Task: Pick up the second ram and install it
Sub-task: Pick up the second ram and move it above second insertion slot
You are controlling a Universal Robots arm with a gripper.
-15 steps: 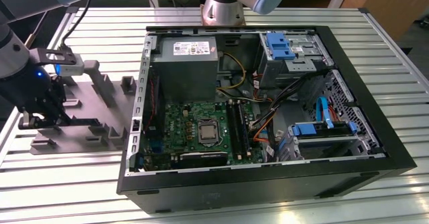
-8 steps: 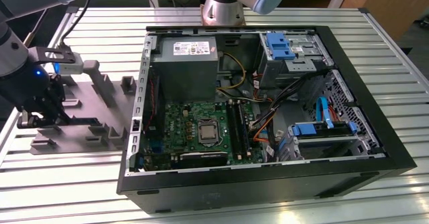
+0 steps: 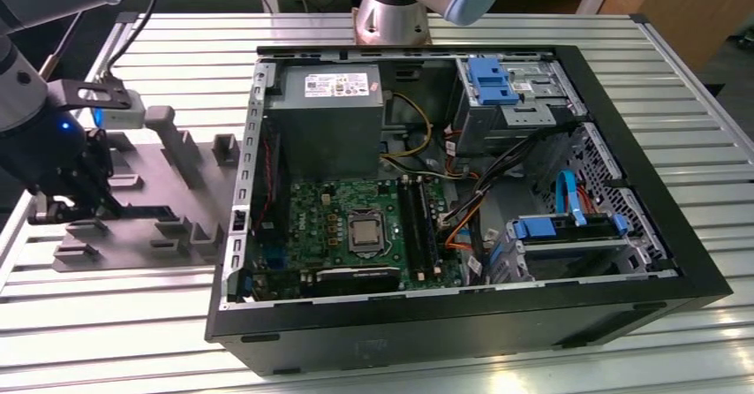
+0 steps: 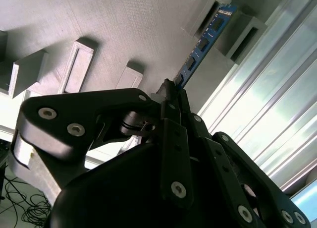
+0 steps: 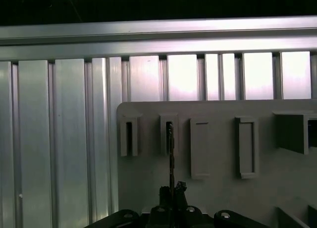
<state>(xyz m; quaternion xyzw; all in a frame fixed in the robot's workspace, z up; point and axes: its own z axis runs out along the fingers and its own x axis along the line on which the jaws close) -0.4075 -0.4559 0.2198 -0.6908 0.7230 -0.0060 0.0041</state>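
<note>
Second wrist view — claw [image 4: 172, 89] pinches second ram [image 4: 203, 39] — far end free above grey fixture [image 4: 124, 20].

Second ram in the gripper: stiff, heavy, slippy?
Likely stiff: the second ram runs straight out of the gripper, no sag. Probably light: edge-on in the first wrist view it is blade-thin. Pinched on a small patch, it may pivot.

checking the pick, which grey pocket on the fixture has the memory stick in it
None: the memory stick runs from the gripper out above the pocket straight ahead. The neighbouring pockets hold no stick.
</note>
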